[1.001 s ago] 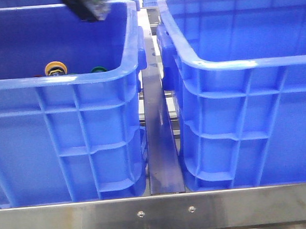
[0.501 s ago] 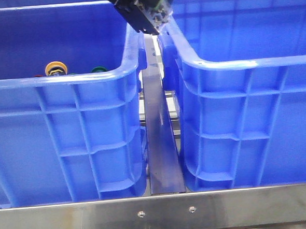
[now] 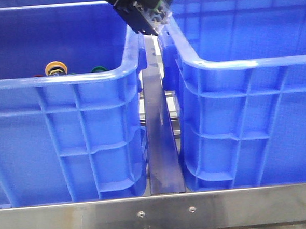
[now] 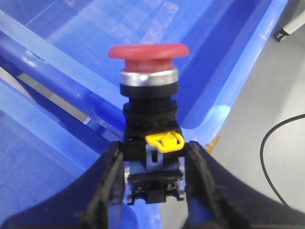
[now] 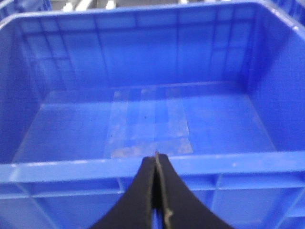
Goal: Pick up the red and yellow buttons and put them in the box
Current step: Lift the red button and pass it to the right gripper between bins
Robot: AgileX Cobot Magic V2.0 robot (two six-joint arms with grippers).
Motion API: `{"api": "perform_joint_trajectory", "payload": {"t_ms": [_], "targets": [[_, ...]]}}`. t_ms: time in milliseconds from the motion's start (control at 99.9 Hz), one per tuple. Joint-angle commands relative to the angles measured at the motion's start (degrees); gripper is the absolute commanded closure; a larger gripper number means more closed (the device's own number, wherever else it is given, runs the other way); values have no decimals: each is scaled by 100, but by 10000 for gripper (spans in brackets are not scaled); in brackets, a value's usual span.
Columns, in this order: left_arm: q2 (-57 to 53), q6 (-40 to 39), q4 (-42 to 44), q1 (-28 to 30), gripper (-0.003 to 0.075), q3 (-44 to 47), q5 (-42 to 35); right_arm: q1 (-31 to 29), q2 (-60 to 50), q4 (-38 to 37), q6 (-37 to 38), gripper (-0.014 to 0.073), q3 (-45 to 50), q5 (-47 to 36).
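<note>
The right blue crate (image 3: pixel 245 88), which I take to be the target box, stands just beside the left blue crate (image 3: pixel 64 114), with a metal rail (image 3: pixel 160 145) in the narrow gap between them, and a yellow button (image 3: pixel 55 68) lies in the left one. The left gripper (image 3: pixel 155 21) hangs over this gap, at the right crate's near rim, so the free room lies further to the right, inside that crate. It clamps the red button (image 4: pixel 148 71) by its dark body, long axis pointing away from the fingers, cap outward, while the right gripper (image 5: pixel 156 191) is closed on nothing in front of the right crate's near rim.

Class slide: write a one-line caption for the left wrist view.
Left gripper holds the red button by its dark body, cap upward, above a blue crate.
</note>
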Motion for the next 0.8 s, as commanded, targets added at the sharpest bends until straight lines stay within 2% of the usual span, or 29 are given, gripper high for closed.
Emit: {"api": "perform_joint_trajectory", "payload": {"t_ms": [0,290,380,401,431,441,451,521,581,631,791], "targets": [[-140,15,-96,-46,606,-168,-325,-7,579,16,-27,662,-691,69],[-140,15,-96,-46,606,-168,-325,-7,2373,13,-97,638,-2370,1310],[-140,15,-96,-46,606,-168,-325,-7,2947,152,-97,507,-2728,1551],[-140,15,-96,-46,606,-168,-325,-7,3067,235,-97,439,-2820,1586],[-140,15,-96,-46,606,-168,-325,-7,3219,317,-97,382,-2883,1612],[-140,15,-96,-46,606,-168,-325,-2,3291,377,-97,319,-2925,1629],[-140,15,-96,-46,606,-168,-325,0,3326,409,-97,319,-2947,1641],[-140,15,-96,-46,606,-168,-325,9,3669,865,-301,91,-3202,1857],[-140,15,-96,-46,606,-168,-325,43,3860,1305,-518,-22,-3394,2039],[-140,15,-96,-46,606,-168,-325,105,4075,1789,-789,-63,-3532,2100],[-140,15,-96,-46,606,-168,-325,522,4586,3710,-1616,-32,-3900,2128]]}}
